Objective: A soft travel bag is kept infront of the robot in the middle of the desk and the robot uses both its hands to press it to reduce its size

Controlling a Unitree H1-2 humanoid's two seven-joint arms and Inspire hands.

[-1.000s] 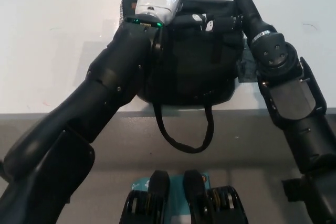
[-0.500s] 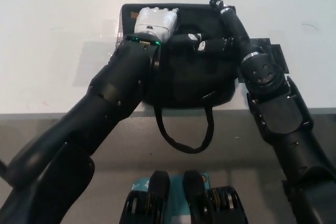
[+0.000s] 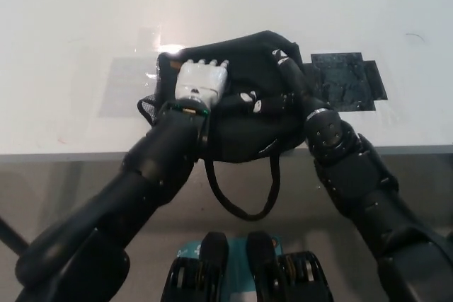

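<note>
White counter (image 3: 71,47) fills the upper part of the head view, its near edge running across the picture just below the bag. Left hand (image 3: 200,84), white, lies palm-down flat on the bag's top left, fingers straight and side by side, holding nothing; it seems to be pressing, not gripping.

Soft black travel bag (image 3: 244,136) sits mid-counter, directly ahead of the robot, its front overhanging the near edge a little. Long axis roughly left to right. It looks bunched and rounded, with the far edge humped up between the two hands. A mesh side pocket (image 3: 147,107) bulges out at its left end. The carry strap (image 3: 241,196) hangs in a loop off the counter edge, below the bag.

Right hand (image 3: 283,68), black, rests on the bag's top right, reaching toward the far right corner. Black on black: cannot tell whether its fingers are spread or closed.

Further right, a dark rectangular patch (image 3: 347,79) lies flat on the counter just beside the bag, apart from the right hand.

Key relation: the bag lies under and between both hands, each on its own end of the long axis, both about equally near. Judgement: pressing is under way and the bag is partly compacted; the raised middle hump is what remains, so the next push probably wants to go downward and inward. Risk: the bag sliding off the near edge.
</note>
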